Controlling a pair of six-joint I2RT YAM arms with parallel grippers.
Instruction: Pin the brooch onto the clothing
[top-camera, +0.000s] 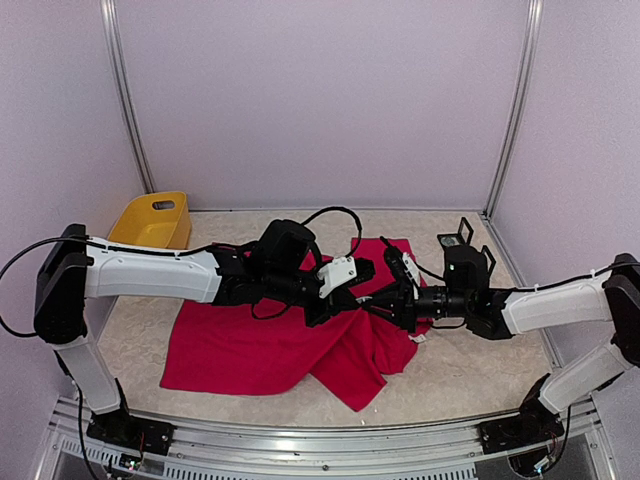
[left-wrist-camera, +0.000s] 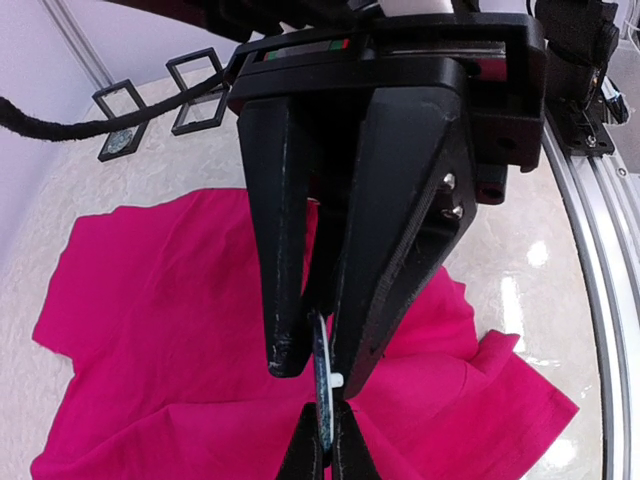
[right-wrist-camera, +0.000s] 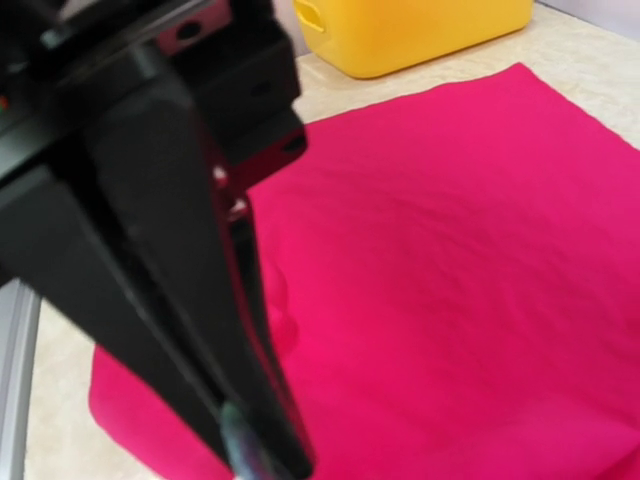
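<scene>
Though only partly visible overhead, brooch (left-wrist-camera: 321, 400) in left pincer (left-wrist-camera: 318, 374).

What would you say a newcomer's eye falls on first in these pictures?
The crimson T-shirt lies rumpled across the middle of the table, far larger than anything else. Over its right side in the top view, the left hand and right hand meet tip to tip, the left one shut on a small dark brooch. A yellow tub sits at the far left corner.
</scene>
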